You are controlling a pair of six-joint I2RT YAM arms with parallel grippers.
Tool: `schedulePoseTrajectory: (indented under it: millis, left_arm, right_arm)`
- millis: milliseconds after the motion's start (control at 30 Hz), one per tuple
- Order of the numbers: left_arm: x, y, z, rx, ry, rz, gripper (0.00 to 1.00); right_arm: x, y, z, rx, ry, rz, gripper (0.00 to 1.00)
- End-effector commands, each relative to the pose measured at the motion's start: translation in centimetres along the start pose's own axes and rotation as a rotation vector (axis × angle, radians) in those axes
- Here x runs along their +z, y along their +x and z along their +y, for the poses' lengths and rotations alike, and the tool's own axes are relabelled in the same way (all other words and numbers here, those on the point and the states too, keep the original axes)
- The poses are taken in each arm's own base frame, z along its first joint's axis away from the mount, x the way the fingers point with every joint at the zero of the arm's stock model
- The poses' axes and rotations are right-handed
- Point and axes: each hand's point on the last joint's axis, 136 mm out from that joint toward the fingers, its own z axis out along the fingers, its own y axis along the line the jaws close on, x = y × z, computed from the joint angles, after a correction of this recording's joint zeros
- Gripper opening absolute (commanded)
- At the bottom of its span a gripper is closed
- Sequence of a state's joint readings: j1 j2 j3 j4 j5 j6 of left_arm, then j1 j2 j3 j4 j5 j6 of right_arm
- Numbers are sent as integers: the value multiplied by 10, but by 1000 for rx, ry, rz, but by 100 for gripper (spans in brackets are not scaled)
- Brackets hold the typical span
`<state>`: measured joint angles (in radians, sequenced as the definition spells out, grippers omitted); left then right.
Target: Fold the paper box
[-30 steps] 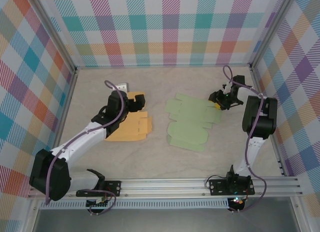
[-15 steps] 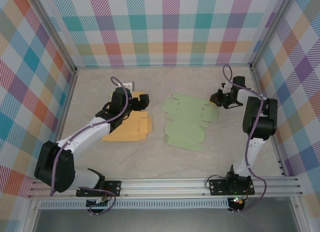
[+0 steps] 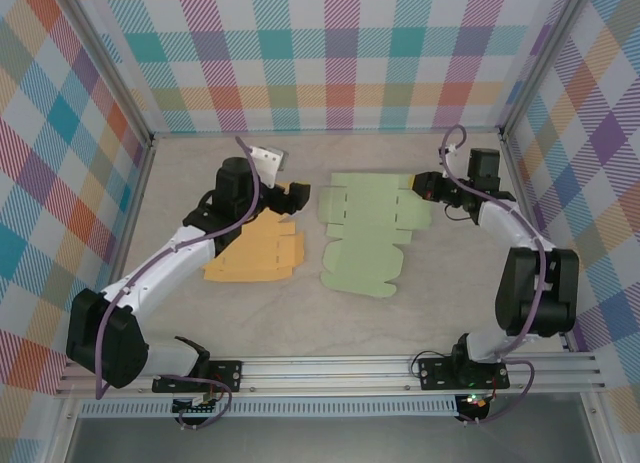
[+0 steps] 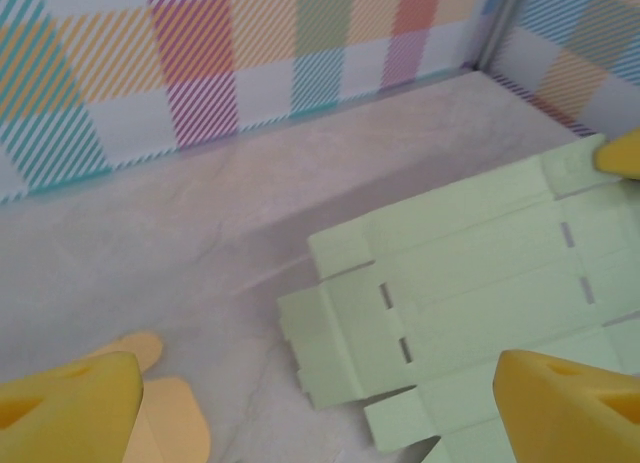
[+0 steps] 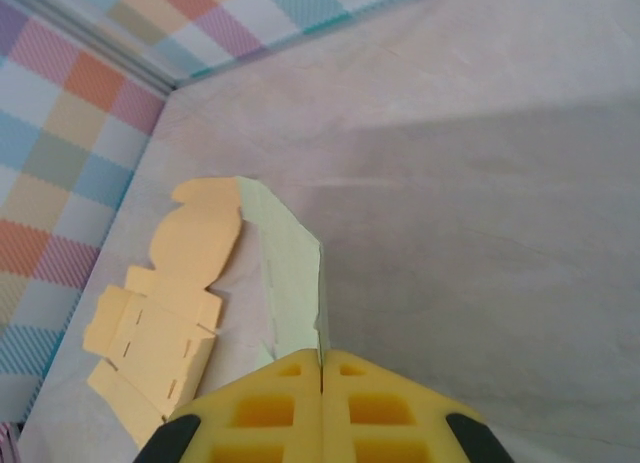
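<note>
The beige counter (image 3: 440, 303) is closed in on three sides by walls (image 3: 330, 53) of pastel check. From the rail (image 3: 330, 368) at its near edge, the left arm (image 3: 165, 268) reaches diagonally toward the middle. The right arm (image 3: 525, 273) rises along the right side and bends back toward the centre.

The green box blank (image 3: 370, 233), an unfolded cut-out with flaps and slots, lies near the centre of the counter. Most of it is flat, but its far right corner is lifted. In the left wrist view, the green box blank (image 4: 470, 273) spreads across the right half of the picture, its slots plain to see.

The smaller orange box blank (image 3: 255, 253) lies flat just to the left of the green one, with a narrow strip of counter between them. It shows at the lower left of the left wrist view (image 4: 165, 423) and beyond the green edge in the right wrist view (image 5: 170, 313).

The right pincer (image 3: 420, 183) is closed tight on the far right corner of the green blank. Its own camera shows the yellow pads pressed together (image 5: 321, 368) with the green sheet (image 5: 290, 273) pinched between them.

The left pincer (image 3: 297, 196) sits over the gap between the two blanks, by the orange blank's far right corner. Its yellow fingers (image 4: 80, 398) are spread wide and hold nothing. It seems to be above the sheets, though its height is hard to judge.
</note>
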<state>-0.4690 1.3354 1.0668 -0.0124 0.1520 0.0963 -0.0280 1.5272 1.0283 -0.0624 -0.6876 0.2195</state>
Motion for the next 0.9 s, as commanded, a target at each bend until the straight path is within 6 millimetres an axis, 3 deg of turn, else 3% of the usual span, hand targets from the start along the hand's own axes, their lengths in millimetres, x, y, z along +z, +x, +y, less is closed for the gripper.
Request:
schedulePoseTrajectory:
  millis: [0,233,467,867]
  left_arm:
    - [2,-21,-25,147,139,-25,91]
    - [18,-35,-50,346,307,-34,92]
    - [39,-21,-68,433,469,29,93]
    - [46,13,-70,549,585,208,91]
  right_arm:
    - [-10,-7,34,-164,-82,-50,0]
    - [-27,-6,80,-275,-181,-73,0]
    - [-36,3,121,-382,-278,-76,0]
    - [-40,10,144,-447,-334,-73,0]
